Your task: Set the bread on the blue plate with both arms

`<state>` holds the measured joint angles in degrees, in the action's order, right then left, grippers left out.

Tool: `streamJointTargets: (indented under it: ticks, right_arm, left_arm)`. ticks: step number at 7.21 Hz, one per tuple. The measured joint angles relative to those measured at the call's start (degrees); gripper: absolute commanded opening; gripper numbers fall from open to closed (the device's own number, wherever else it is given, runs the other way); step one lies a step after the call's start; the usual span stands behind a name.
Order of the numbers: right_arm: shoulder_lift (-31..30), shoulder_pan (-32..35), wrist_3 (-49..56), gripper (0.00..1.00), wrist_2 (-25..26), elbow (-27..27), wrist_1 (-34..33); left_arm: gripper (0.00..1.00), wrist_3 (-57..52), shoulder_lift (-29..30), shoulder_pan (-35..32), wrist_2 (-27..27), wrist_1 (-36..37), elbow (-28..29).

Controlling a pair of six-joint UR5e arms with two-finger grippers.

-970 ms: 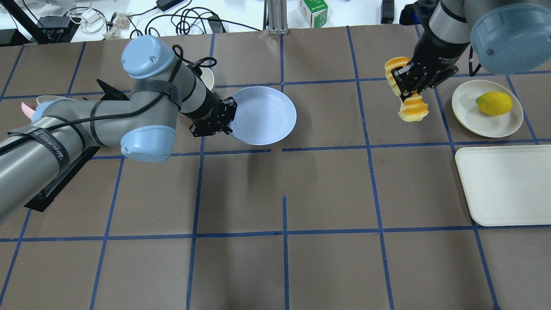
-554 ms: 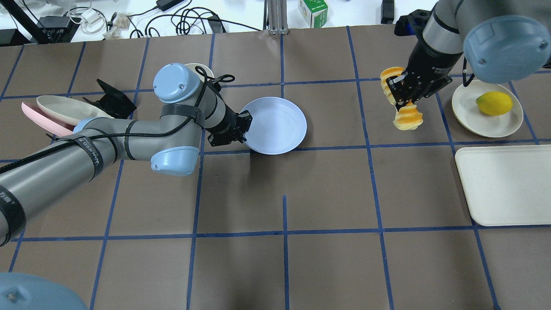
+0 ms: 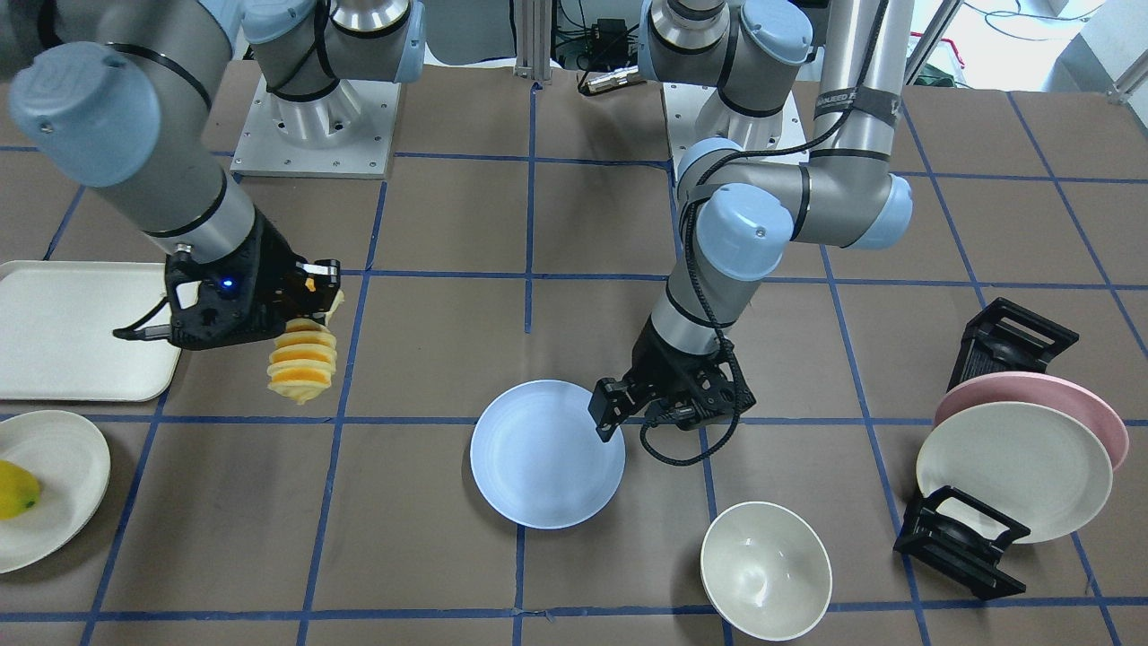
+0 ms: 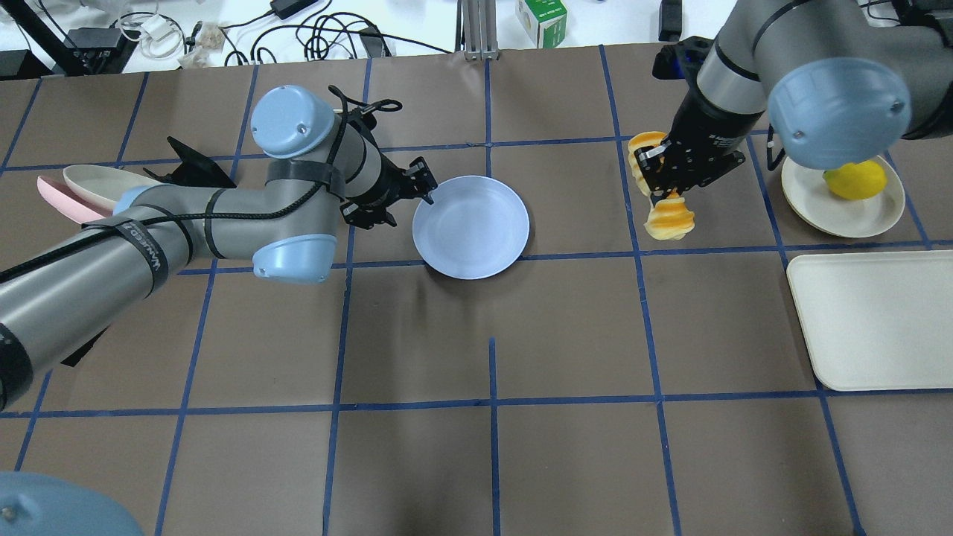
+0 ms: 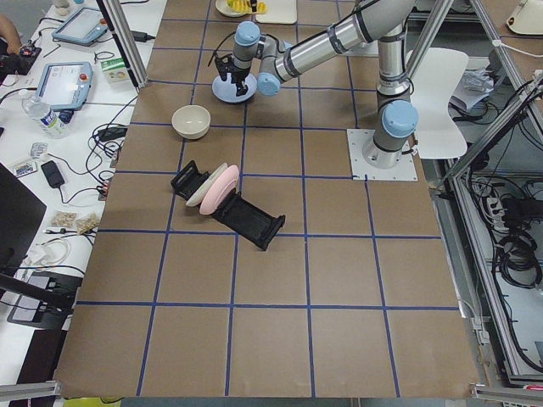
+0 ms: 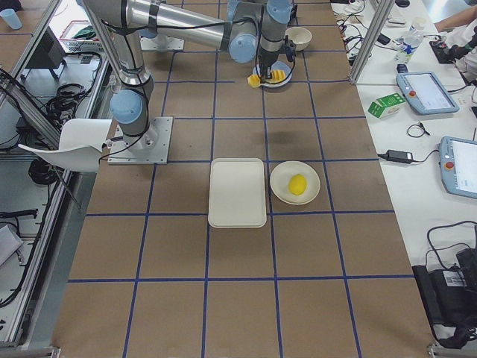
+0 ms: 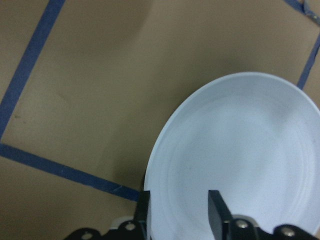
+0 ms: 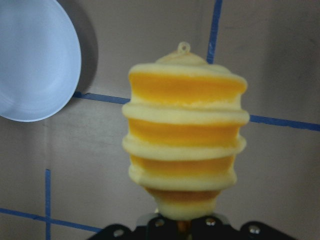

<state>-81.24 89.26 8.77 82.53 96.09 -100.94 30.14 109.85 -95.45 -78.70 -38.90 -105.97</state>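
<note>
The blue plate (image 4: 470,227) is left of the table's middle, just let go at its rim; it also shows in the front view (image 3: 547,453). My left gripper (image 4: 426,195) is opening at the plate's left rim. In the left wrist view (image 7: 177,210) one finger (image 7: 216,212) lies over the plate (image 7: 240,145) and the other is outside the rim. My right gripper (image 4: 665,173) is shut on the bread (image 4: 668,219), which hangs above the table to the plate's right. The bread fills the right wrist view (image 8: 185,135), with the plate (image 8: 35,60) at the upper left.
A cream plate (image 4: 819,205) with a yellow fruit (image 4: 855,179) is far right, a cream tray (image 4: 871,320) in front of it. A cream bowl (image 3: 765,570) sits near the left arm. A black rack (image 3: 960,543) holds a pink plate (image 3: 1090,408) and a cream plate (image 3: 1013,471).
My left arm has carried the blue plate right and a little toward the table's middle. My right gripper has moved the bread left, toward the plate.
</note>
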Motion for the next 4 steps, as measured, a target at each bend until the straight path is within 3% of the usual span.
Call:
streamJointTargets:
  ticks: [2,4]
  right_arm:
    - [3.6,6.7,-6.9,0.00,-2.9,-0.2,-5.9]
    - [9.8,13.7,-14.7,0.00,-5.6,-0.7,-16.9]
  left_arm:
    - [1.00,-8.9,-3.6,4.3,-0.8,-14.5,6.4]
    - [1.00,-16.5,-7.2,6.5,-7.2,-32.4,14.1]
